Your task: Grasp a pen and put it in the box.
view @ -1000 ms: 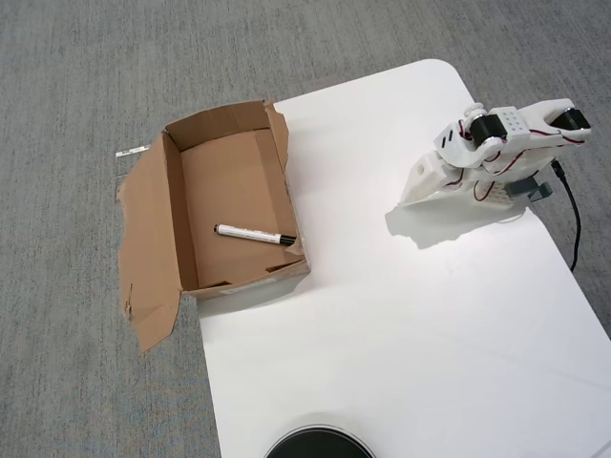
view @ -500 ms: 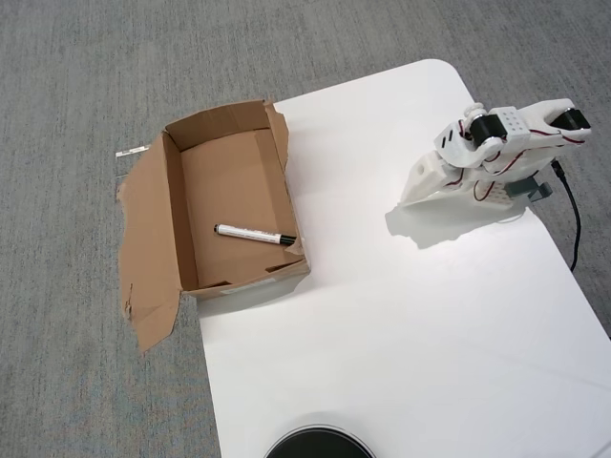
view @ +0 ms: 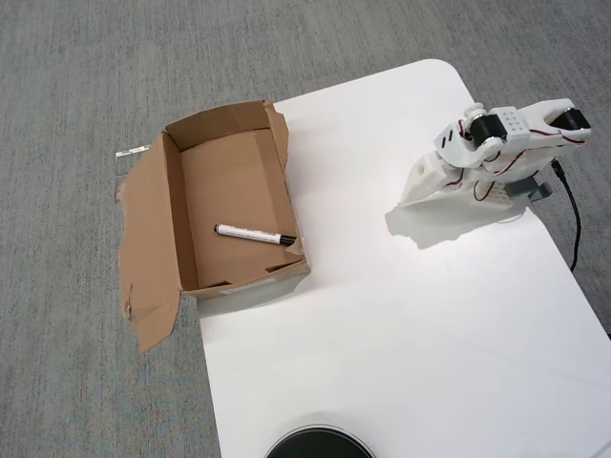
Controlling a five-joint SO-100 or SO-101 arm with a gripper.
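pen [view: 255, 234] is lying flat inside the box [view: 168, 215] in the overhead view, near its front right corner. gripper [view: 421, 188] is sitting folded on the white table [view: 382, 324], well apart from the pen, holding nothing; whether its jaws are parted i cannot tell. the job is looking done, so resting there is best.

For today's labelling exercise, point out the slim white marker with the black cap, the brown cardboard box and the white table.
slim white marker [view: 250, 233], overhead view, mid barrel.
brown cardboard box [view: 235, 119], overhead view, far wall.
white table [view: 382, 334], overhead view, bare top.
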